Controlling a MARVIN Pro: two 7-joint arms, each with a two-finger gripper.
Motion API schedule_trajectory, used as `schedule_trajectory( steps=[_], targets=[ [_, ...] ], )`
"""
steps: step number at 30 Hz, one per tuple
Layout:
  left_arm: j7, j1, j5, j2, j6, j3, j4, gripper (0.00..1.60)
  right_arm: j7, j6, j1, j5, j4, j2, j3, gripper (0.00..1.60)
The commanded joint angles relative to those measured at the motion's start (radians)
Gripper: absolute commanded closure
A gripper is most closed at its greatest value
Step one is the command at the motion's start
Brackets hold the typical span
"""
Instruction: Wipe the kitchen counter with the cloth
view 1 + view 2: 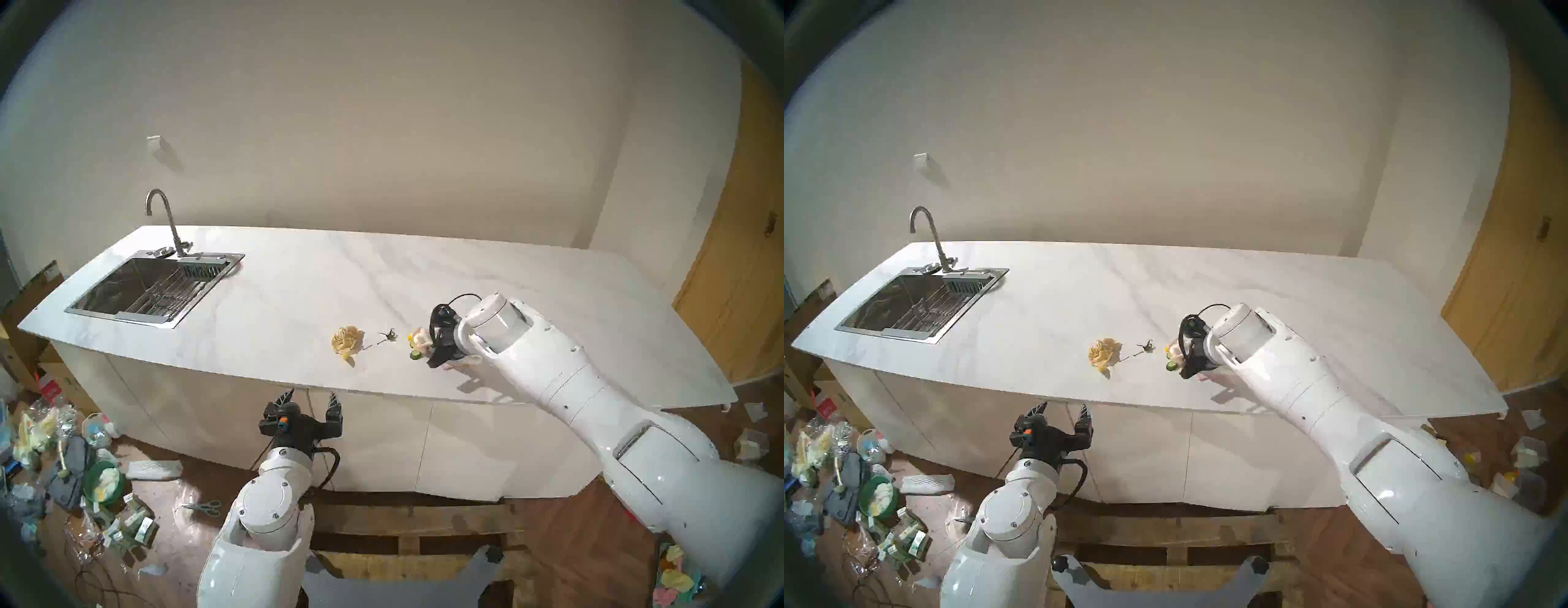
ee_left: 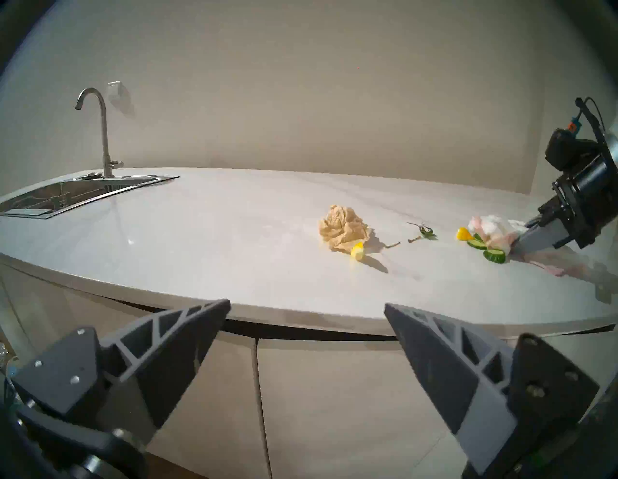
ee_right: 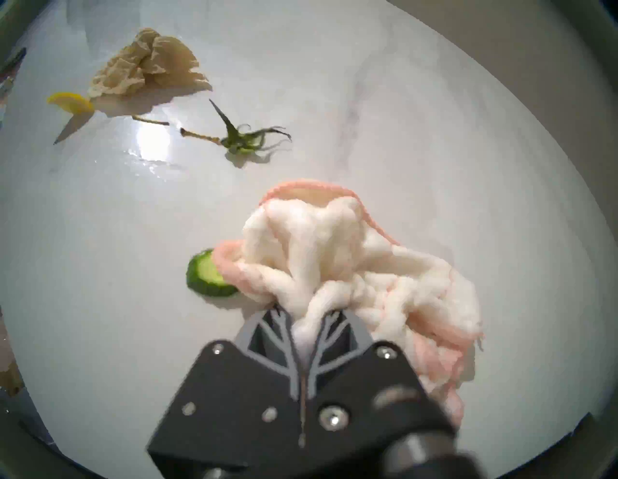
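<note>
The white cloth (image 3: 337,261) with pink edging is bunched on the marble counter (image 1: 297,297), and my right gripper (image 3: 306,321) is shut on it, pressing it down near the counter's front middle. From the head the cloth (image 1: 420,337) shows just left of the right gripper (image 1: 439,358); from the left wrist the cloth (image 2: 491,229) lies at far right. A cucumber slice (image 3: 207,274) touches the cloth's left edge. My left gripper (image 1: 309,403) hangs open in front of the counter's front edge, before the cabinet fronts, and holds nothing; its fingers (image 2: 187,331) frame the left wrist view.
Left of the cloth lie a green stem (image 3: 240,140), a tan paper wad (image 1: 347,338) and a lemon wedge (image 3: 72,102). The steel sink (image 1: 152,288) with its tap (image 1: 163,216) sits at the counter's left end. Litter covers the floor at left (image 1: 85,467).
</note>
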Motion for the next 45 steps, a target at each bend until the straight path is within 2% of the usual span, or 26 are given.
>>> schedule_trajectory(
  steps=[1,2,3,8,9,10,12,16,18,19,20,21,22,30,33,35,36,37,38,41,45],
  targets=[
    [-0.003,-0.009,0.000,0.000,-0.007,0.003,-0.022,0.00,-0.026,-0.004,-0.013,0.043,0.021,-0.148,-0.050,1.60],
    [-0.003,-0.009,0.000,0.000,-0.007,0.003,-0.022,0.00,-0.026,-0.004,-0.013,0.043,0.021,-0.148,-0.050,1.60],
    [-0.003,-0.009,0.000,0.000,-0.007,0.003,-0.022,0.00,-0.021,-0.011,-0.013,0.065,-0.018,-0.111,-0.079,1.60],
    [-0.002,-0.010,0.000,0.000,-0.007,0.003,-0.021,0.00,-0.066,-0.012,-0.013,0.091,-0.014,-0.172,-0.113,1.60],
    [-0.002,-0.010,0.000,0.000,-0.007,0.003,-0.021,0.00,-0.066,-0.015,-0.012,0.102,-0.031,-0.157,-0.126,1.60],
    [-0.003,-0.009,0.000,0.000,-0.007,0.003,-0.022,0.00,-0.082,-0.017,-0.010,0.105,-0.018,-0.179,-0.127,1.60],
    [-0.003,-0.009,0.000,0.000,-0.007,0.003,-0.022,0.00,-0.087,-0.018,-0.008,0.109,-0.019,-0.182,-0.130,1.60],
    [-0.003,-0.009,0.000,0.001,-0.007,0.003,-0.023,0.00,-0.135,-0.024,0.011,0.135,0.005,-0.213,-0.141,1.60],
    [-0.004,-0.008,-0.001,0.001,-0.007,0.003,-0.025,0.00,-0.161,-0.027,0.026,0.149,0.034,-0.230,-0.129,1.60],
    [-0.004,-0.006,-0.001,0.002,-0.007,0.003,-0.028,0.00,-0.180,-0.035,0.048,0.157,0.076,-0.245,-0.115,1.60],
    [-0.005,-0.005,-0.001,0.002,-0.007,0.003,-0.029,0.00,-0.186,-0.038,0.057,0.141,0.111,-0.267,-0.089,1.60],
    [-0.005,-0.005,-0.001,0.002,-0.007,0.003,-0.029,0.00,-0.186,-0.038,0.057,0.141,0.111,-0.267,-0.089,1.60],
    [-0.005,-0.005,-0.002,0.002,-0.006,0.003,-0.030,0.00,-0.179,-0.040,0.065,0.136,0.115,-0.261,-0.080,1.60],
    [-0.005,-0.006,-0.001,0.002,-0.007,0.003,-0.029,0.00,-0.119,-0.012,0.062,0.131,-0.025,-0.086,-0.054,1.60],
    [-0.004,-0.006,-0.001,0.002,-0.007,0.003,-0.028,0.00,-0.092,-0.004,0.058,0.122,-0.040,-0.069,-0.042,1.60],
    [-0.004,-0.006,-0.001,0.002,-0.007,0.003,-0.027,0.00,-0.045,0.005,0.055,0.119,-0.084,-0.026,-0.035,1.60],
    [-0.004,-0.006,-0.001,0.002,-0.007,0.003,-0.027,0.00,-0.045,0.005,0.055,0.119,-0.084,-0.026,-0.035,1.60],
    [-0.004,-0.007,-0.001,0.002,-0.007,0.003,-0.027,0.00,-0.035,0.012,0.054,0.111,-0.077,-0.033,-0.009,1.60],
    [-0.004,-0.007,-0.001,0.002,-0.007,0.003,-0.027,0.00,-0.022,0.010,0.057,0.117,-0.099,-0.004,-0.018,1.60],
    [-0.004,-0.007,-0.001,0.002,-0.007,0.003,-0.027,0.00,0.002,0.011,0.065,0.104,-0.099,0.020,0.008,1.60],
    [-0.003,-0.007,-0.001,0.002,-0.007,0.003,-0.026,0.00,0.076,0.007,0.087,0.110,-0.139,0.093,0.022,1.60]
  ],
)
